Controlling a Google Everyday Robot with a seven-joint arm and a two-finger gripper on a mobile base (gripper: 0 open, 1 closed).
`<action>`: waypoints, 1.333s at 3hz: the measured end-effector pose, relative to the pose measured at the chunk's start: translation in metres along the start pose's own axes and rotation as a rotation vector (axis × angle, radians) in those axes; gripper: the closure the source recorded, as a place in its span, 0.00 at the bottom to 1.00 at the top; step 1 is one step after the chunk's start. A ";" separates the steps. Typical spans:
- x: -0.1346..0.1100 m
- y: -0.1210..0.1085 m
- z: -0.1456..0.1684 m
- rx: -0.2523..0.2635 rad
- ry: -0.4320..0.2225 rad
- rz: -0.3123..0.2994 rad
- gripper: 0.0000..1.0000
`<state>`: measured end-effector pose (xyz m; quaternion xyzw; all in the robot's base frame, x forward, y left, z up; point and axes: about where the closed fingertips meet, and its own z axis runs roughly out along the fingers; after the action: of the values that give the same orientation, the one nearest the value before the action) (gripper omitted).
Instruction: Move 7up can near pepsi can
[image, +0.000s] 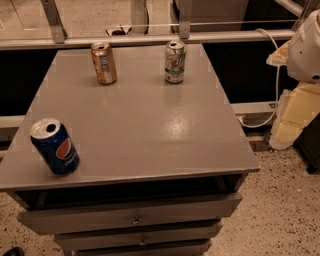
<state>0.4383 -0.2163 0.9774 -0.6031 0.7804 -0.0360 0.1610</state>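
At the bench's (150, 130) one o'clock stands the 7up can (175, 62), upright; the pepsi can (54, 146) sits well apart at eight o'clock. Past the white arm (306, 47) at two o'clock, the tool's grip is open and empty.

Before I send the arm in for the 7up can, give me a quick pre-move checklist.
1. Silver-white, green-marked 7up can standing at the table's far side: ok.
2. Dark blue pepsi can standing at the near-left corner: ok.
3. Grey tabletop between them free of objects: ok.
4. Orange-gold can apart from the 7up can: ok.
5. Gripper at the right edge, beyond the table; grasp state: open and empty.
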 end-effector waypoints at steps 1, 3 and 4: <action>0.000 0.000 0.000 0.001 -0.002 0.001 0.00; -0.009 -0.029 0.021 0.033 -0.085 0.041 0.00; -0.032 -0.070 0.049 0.062 -0.212 0.062 0.00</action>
<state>0.5245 -0.1976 0.9555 -0.5738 0.7758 0.0090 0.2623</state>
